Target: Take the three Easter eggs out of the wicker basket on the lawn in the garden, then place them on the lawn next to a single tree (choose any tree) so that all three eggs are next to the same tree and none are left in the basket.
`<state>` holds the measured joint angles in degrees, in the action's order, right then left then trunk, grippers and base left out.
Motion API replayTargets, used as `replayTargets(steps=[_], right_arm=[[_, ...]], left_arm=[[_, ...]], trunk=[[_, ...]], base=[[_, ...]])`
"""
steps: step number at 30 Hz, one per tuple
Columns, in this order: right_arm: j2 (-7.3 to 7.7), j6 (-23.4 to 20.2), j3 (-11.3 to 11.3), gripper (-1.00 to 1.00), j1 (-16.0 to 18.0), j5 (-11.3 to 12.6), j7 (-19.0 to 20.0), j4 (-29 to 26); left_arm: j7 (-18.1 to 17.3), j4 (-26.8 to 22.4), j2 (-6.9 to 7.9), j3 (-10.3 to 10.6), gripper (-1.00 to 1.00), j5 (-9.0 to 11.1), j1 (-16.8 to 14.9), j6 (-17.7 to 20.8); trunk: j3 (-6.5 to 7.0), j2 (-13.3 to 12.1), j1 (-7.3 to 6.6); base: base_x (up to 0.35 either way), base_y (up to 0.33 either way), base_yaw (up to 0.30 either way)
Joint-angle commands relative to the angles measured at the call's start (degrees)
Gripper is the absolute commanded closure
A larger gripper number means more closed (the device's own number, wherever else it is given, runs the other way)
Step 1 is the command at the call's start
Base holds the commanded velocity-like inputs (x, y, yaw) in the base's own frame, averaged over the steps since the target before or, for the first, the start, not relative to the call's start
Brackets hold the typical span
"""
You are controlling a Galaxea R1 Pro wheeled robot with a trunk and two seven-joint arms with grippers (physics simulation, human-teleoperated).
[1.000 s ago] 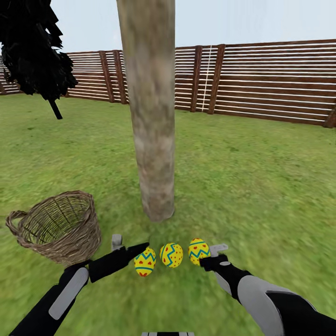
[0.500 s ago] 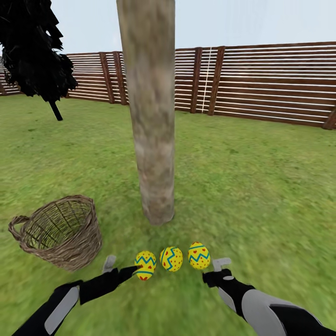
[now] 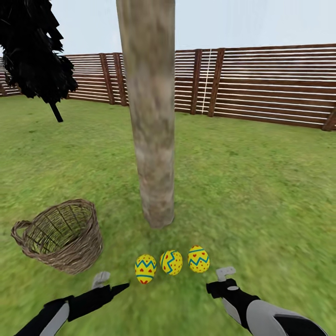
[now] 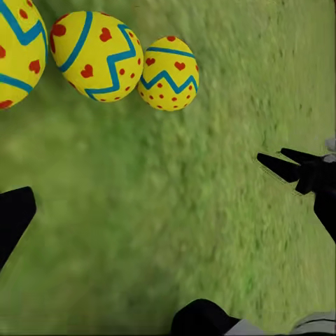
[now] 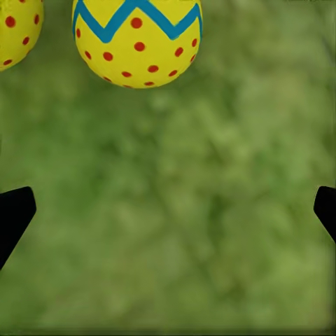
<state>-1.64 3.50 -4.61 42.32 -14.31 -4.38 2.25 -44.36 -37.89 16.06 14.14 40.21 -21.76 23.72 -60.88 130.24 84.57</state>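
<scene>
patchy green lawn (image 3: 261, 186), slatted wooden fence (image 3: 270, 84)

From my head camera the tree (image 3: 151, 116) is cut off at the top edge, so I see trunk and no crown. The black-leaved tree (image 3: 35, 46) runs off the top left corner. Both forearms leave the bottom edge. On the left wrist camera, one egg (image 4: 17, 49) is sliced by the frame edge, and my left gripper (image 4: 105, 217) shows just a dark fingertip (image 4: 14, 217). On the right wrist camera the grass (image 5: 175, 210) is smeared, and the spotted egg (image 5: 136, 38) loses its top, perhaps a third.
</scene>
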Motion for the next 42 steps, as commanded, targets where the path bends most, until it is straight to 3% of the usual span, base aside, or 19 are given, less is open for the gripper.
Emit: replayTargets(steps=[1,12,13,15,25,32,38,39,42], right_arm=[[-0.03,0.4,-0.5,-1.00,0.1,-0.6,-0.3,0.3],[0.05,0.8,-0.5,-1.00,-1.5,-0.4,-0.9,0.2],[0.05,0.8,-0.5,-1.00,-2.8,-0.4,-0.9,0.2],[0.05,0.9,-0.5,-1.00,-3.7,-0.4,-0.9,0.2],[0.55,1.2,-0.5,-1.00,-9.8,-0.8,-0.8,0.2],[0.53,1.2,-0.5,-1.00,-12.6,-1.0,-0.8,0.2],[0.44,1.0,-0.5,-1.00,-13.6,-0.7,-0.8,0.6],[0.29,1.0,-0.5,-1.00,-14.4,-0.7,-0.8,0.7],[0.29,1.0,-0.5,-1.00,-15.2,-0.6,-0.7,0.8]], left_arm=[[0.1,0.5,0.08,0.2,-1.00,0.5,0.0,-0.5],[0.4,6.0,0.16,0.1,-1.00,0.1,0.0,-3.4],[0.4,8.6,0.12,0.1,-1.00,0.1,0.0,-6.8],[0.5,9.8,0.12,0.1,-1.00,0.1,0.0,-8.1],[7.4,13.2,-0.28,0.4,-1.00,0.1,0.0,-9.4],[7.8,19.1,-0.51,0.4,-1.00,-0.1,0.0,-15.3],[7.9,21.1,-0.97,0.5,-1.00,-0.1,0.0,-16.4],[8.4,23.2,-1.39,0.5,-1.00,-0.3,0.0,-19.8],[9.1,25.4,-2.22,0.5,-1.00,-0.7,0.0,-23.3]], trunk=[[0.14,-0.4,-0.24],[2.11,-4.8,-2.65],[2.29,-5.2,-2.87],[2.65,-6.0,-3.31],[4.45,-10.0,-5.51],[5.70,-12.8,-7.04],[6.78,-15.2,-8.36],[6.96,-15.6,-8.58],[7.50,-16.8,-9.24]], base=[[0.000,0.000,0.000],[0.000,0.000,0.000],[0.000,0.000,0.000],[0.000,0.000,0.000],[0.000,0.000,0.000],[0.000,0.000,0.000],[0.000,0.000,0.000],[0.000,0.000,0.000],[0.000,0.000,0.000]])
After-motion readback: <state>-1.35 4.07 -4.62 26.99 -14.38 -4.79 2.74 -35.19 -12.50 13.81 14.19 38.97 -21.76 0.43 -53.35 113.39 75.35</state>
